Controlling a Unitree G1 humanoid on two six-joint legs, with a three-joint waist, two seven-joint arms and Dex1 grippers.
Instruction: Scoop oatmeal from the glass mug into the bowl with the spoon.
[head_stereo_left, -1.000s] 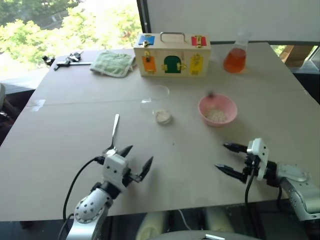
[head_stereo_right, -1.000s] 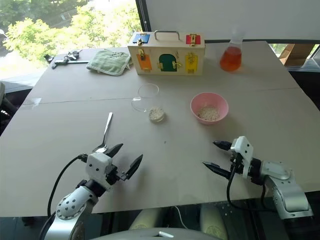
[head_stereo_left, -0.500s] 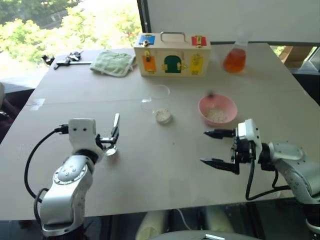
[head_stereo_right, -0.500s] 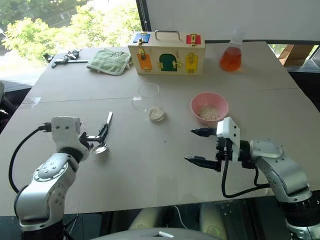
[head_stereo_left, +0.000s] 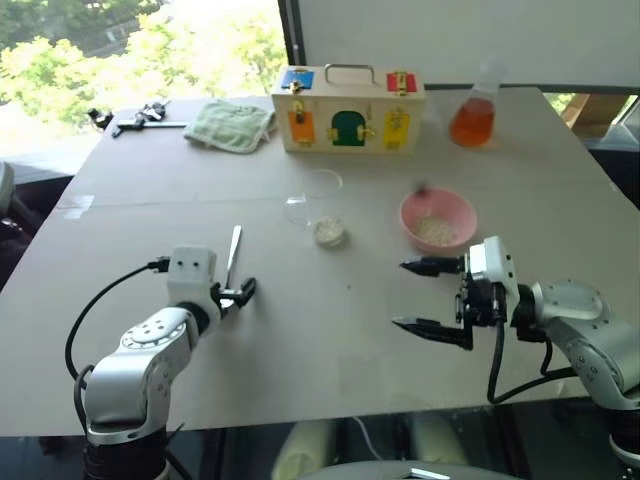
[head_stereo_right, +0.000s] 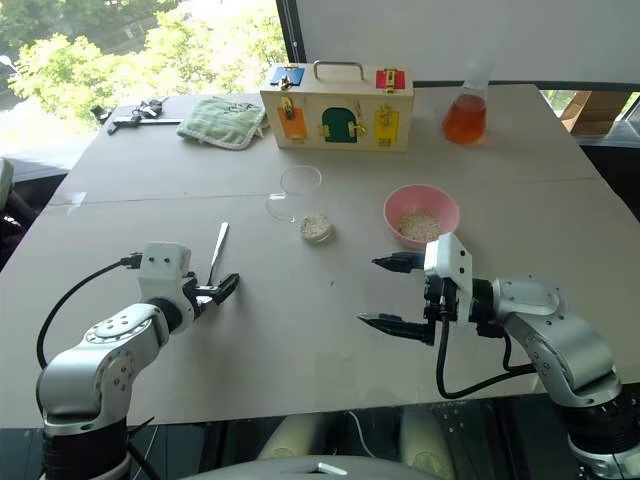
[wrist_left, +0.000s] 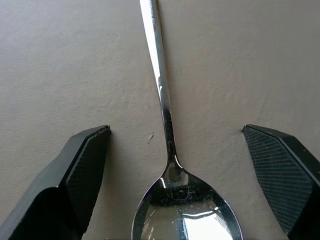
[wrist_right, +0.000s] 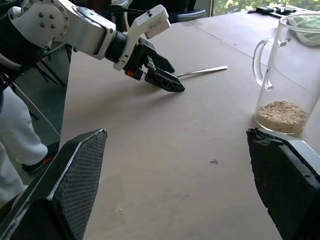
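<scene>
Left fingers (wrist_left: 90, 180) now straddling spoon (wrist_left: 165, 125) — slim, shiny

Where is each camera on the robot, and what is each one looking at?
Head eyes: look down over the table at both arms, the spoon, glass mug and bowl.
Left wrist: looks along the open left gripper at the spoon lying between its fingers.
Right wrist: looks across the table between the open right gripper fingers at the mug's oatmeal.
Shared: both wrist views show the spoon.
</scene>
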